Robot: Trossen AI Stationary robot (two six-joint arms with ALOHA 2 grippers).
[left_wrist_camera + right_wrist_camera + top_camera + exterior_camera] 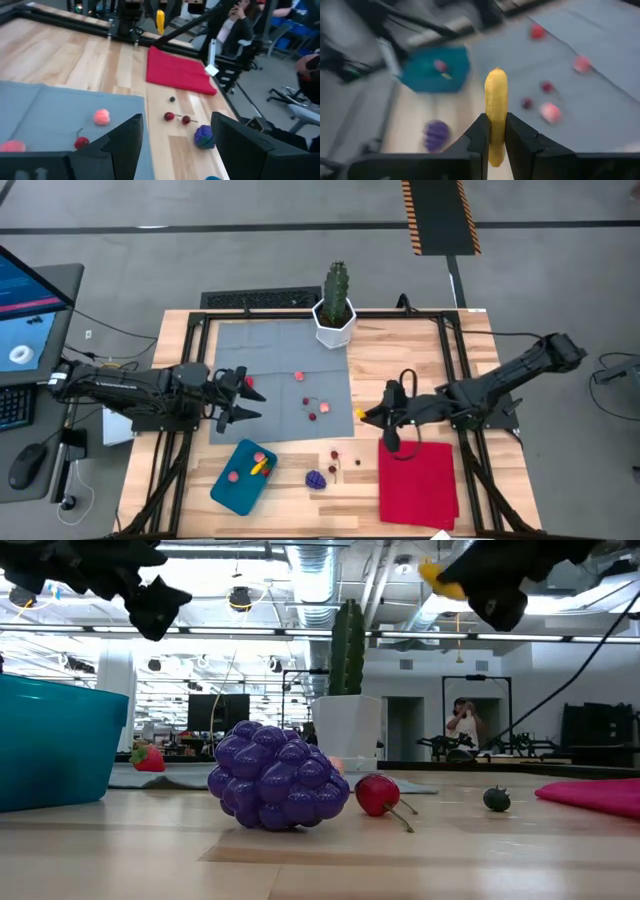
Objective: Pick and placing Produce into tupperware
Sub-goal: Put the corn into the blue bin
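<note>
My right gripper (368,416) hangs above the table's middle, at the grey mat's right edge, shut on a small yellow piece of produce (496,100). In the low view the piece (438,574) shows high above the tabletop. The teal tupperware (243,476) rests near the front left with a pink and a yellow piece inside. A purple grape bunch (315,479) and cherries (334,456) lie on the wood beside it. More red and pink pieces (299,376) lie on the grey mat (280,350). My left gripper (243,396) waits open over the mat's left side. My right gripper pinches the long yellow piece between its two fingers, on its two sides (496,127) at the half nearer the wrist. The other half sticks out past the fingertips. The fingers slant down toward the table's left. The piece is lifted clear of the table.
A green cactus in a white pot (336,308) stands at the mat's far edge. A flat red cloth (418,480) lies at the front right, below my right arm. A tiny dark piece (358,462) sits left of the cloth. A person (463,725) stands in the room beyond.
</note>
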